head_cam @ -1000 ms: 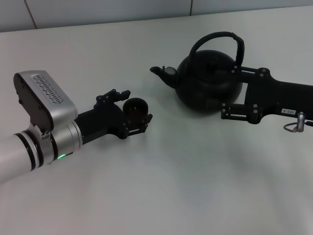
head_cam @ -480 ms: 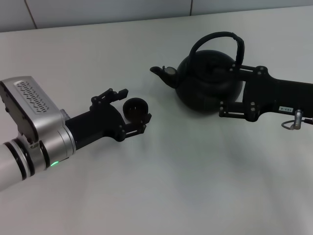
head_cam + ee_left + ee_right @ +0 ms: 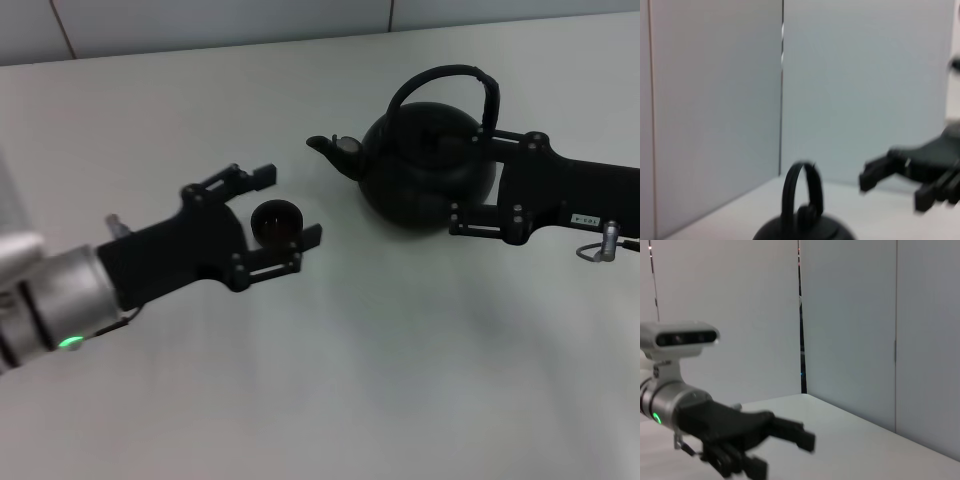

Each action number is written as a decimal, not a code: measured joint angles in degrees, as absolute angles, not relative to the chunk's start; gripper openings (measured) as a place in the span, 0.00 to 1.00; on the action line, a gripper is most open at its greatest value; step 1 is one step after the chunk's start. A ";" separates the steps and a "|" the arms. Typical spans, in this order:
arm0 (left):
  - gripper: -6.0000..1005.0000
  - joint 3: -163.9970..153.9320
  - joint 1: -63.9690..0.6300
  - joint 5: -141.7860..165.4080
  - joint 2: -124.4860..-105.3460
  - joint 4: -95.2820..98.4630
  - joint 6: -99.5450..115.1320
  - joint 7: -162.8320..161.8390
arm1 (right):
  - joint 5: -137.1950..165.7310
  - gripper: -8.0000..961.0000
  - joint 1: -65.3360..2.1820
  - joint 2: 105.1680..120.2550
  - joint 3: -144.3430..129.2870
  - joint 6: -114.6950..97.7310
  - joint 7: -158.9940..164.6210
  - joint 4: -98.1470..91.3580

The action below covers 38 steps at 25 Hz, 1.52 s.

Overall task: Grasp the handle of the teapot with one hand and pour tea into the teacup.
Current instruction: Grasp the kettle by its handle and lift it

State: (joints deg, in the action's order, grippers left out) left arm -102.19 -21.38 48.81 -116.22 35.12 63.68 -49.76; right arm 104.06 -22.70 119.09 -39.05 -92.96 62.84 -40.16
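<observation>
I have a plain pale table (image 3: pixel 330 380) under both arms, with grey panelled walls (image 3: pixel 850 320) behind it and nothing else standing near the work. The teapot (image 3: pixel 428 170) sits toward the far right of the table, its spout aimed at my left side and its handle (image 3: pixel 445 85) arching overhead, roughly in line with the spout. My right gripper (image 3: pixel 465 180) is the nearer one to the pot by far: its fingers reach in at handle height by the pot's right flank, spread apart, one behind the body by the handle's root and one in front. It grips nothing yet, as I read it. The handle lies about level with and just beyond those fingers. My left gripper (image 3: pixel 285 205) stands well apart to the left, fingers open and raised higher than the teacup (image 3: pixel 276 221), which sits on the table, not clamped.
</observation>
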 joint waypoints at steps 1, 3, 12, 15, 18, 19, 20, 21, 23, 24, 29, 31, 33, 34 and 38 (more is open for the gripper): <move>0.86 -102.19 -21.38 48.81 -116.22 35.12 63.68 -49.76 | 104.06 0.76 -22.70 119.09 -39.05 -92.96 62.84 -40.16; 0.86 -97.47 -19.93 51.07 -114.40 35.63 73.37 -51.81 | 104.06 0.76 -22.49 119.09 -39.01 -92.93 62.84 -40.17; 0.86 -84.40 -18.61 70.69 -112.32 39.86 82.96 -63.22 | 104.06 0.76 -22.15 119.11 -38.79 -92.32 62.84 -40.16; 0.86 -76.18 -18.98 82.56 -112.36 42.33 85.71 -69.98 | 104.06 0.76 -22.07 119.18 -38.76 -91.52 63.25 -39.18; 0.86 -75.56 -18.99 83.60 -112.51 42.74 85.94 -70.01 | 104.06 0.76 -21.90 119.19 -38.54 -91.39 63.32 -38.89; 0.86 -75.56 -18.99 83.60 -112.51 42.74 85.94 -70.01 | 104.06 0.76 -21.80 119.21 -38.38 -91.21 63.32 -38.80; 0.86 -75.56 -18.99 83.60 -112.51 42.74 85.94 -70.01 | 104.06 0.76 -21.42 119.30 -37.76 -89.83 63.32 -38.61; 0.86 -75.56 -18.99 83.60 -112.51 42.74 85.94 -70.01 | 104.06 0.76 -21.42 119.30 -37.76 -89.83 63.32 -38.61; 0.86 -75.29 -19.00 84.25 -112.62 43.03 86.15 -70.01 | 104.02 0.76 -21.17 119.32 -37.16 -88.87 63.39 -38.28; 0.86 -75.29 -19.00 84.25 -112.62 43.03 86.15 -70.01 | 103.87 0.76 -21.02 119.33 -36.72 -88.68 63.48 -38.07; 0.86 -74.89 -19.28 84.74 -113.10 43.29 85.63 -69.23 | 100.34 0.76 -19.51 119.31 -35.81 -86.55 63.47 -37.82; 0.86 -74.67 -19.53 84.76 -113.23 43.34 85.27 -69.20 | 98.07 0.76 -18.77 119.29 -35.79 -84.55 63.49 -37.81; 0.86 -74.67 -19.53 84.76 -113.23 43.34 85.27 -69.20 | 95.92 0.76 -18.32 119.29 -35.78 -82.28 63.54 -37.60; 0.86 -74.67 -19.53 84.76 -113.23 43.34 85.27 -69.20 | 95.01 0.76 -18.23 119.29 -35.75 -80.96 63.55 -37.18; 0.86 -74.61 -19.92 84.82 -113.50 43.34 84.57 -69.17 | 93.45 0.76 -18.79 119.29 -35.76 -76.74 63.55 -35.10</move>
